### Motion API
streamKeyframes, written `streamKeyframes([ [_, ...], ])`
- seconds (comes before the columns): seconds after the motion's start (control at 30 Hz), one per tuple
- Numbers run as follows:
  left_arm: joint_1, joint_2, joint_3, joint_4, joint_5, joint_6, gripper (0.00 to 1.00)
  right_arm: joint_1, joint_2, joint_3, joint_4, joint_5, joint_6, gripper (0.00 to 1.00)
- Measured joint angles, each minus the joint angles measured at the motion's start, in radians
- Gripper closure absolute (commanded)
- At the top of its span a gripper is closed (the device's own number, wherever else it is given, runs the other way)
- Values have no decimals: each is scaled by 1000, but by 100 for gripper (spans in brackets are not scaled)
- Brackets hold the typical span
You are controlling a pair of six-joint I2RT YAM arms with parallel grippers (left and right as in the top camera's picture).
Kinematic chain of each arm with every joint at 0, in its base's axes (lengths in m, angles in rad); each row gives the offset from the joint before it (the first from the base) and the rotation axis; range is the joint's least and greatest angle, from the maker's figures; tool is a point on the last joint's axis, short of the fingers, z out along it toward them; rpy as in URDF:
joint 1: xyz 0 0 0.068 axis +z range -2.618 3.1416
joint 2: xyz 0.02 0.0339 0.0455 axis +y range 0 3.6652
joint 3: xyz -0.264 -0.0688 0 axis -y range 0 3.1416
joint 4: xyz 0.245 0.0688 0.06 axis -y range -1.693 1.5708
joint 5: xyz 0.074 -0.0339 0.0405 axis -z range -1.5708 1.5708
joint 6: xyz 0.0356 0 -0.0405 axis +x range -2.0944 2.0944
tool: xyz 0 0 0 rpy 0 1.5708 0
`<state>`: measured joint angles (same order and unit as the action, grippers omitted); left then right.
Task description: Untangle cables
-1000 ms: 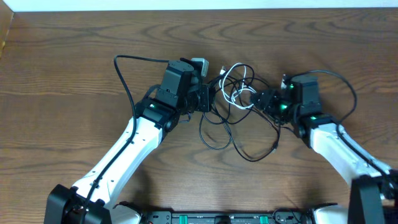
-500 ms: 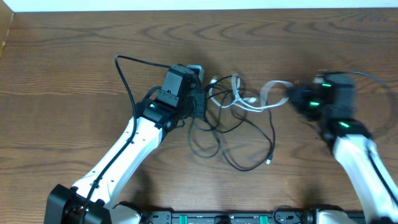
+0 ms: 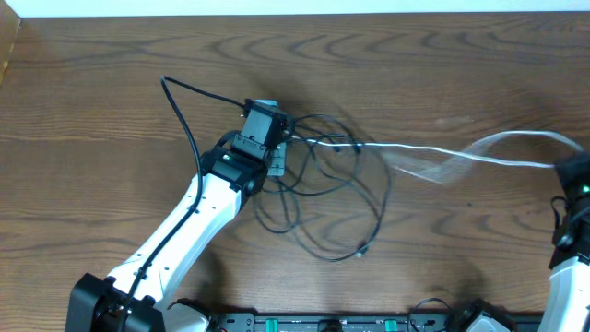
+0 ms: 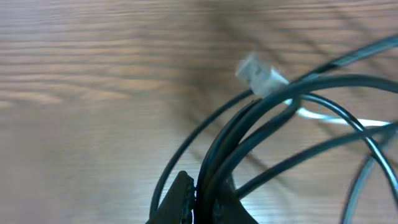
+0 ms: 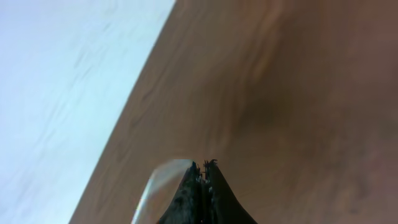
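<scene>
White shells, black joints and a green wrist light marked the left arm (image 3: 189, 221), a thick black wire (image 3: 185, 127) looping off it. The left claw (image 4: 198, 198) and right claw (image 5: 203, 183) were black.

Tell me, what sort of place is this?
Probably a robotics test bench: a wood-grain table, a left arm and right arm at its near edge, and tangled black cables with one white cable.

A dark brown wood-grain desk (image 3: 101, 83) is carrying a loose tangle of thin black cables (image 3: 313, 184), one small plug end (image 3: 361, 250) lying nearer its front edge. A thin white cable (image 3: 433, 155) is stretching rightward above it, blurred.
</scene>
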<state>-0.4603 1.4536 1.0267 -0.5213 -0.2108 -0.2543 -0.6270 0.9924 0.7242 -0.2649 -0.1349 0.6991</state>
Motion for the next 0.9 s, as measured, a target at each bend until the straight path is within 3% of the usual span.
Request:
streamKeyframes([
  [0.2, 20, 0, 0, -20, -370, -11, 93, -37, 2, 0, 25, 59, -15, 99],
  [0.4, 79, 0, 0, -13, -387, -40, 93, -37, 6, 0, 24, 38, -28, 99],
  [0.5, 79, 0, 0, 14, -256, -2, 92, -9, 45, 0, 26, -121, -47, 83],
  [0.57, 79, 0, 0, 62, -47, 97, 93, 47, 89, 0, 25, -260, -68, 74],
  [0.83, 78, -50, 0, 75, 581, 396, 93, 275, 225, 0, 90, -517, -154, 66],
  [0.9, 77, -71, 0, 74, 653, 431, 92, 297, 237, 0, 122, -602, -180, 66],
])
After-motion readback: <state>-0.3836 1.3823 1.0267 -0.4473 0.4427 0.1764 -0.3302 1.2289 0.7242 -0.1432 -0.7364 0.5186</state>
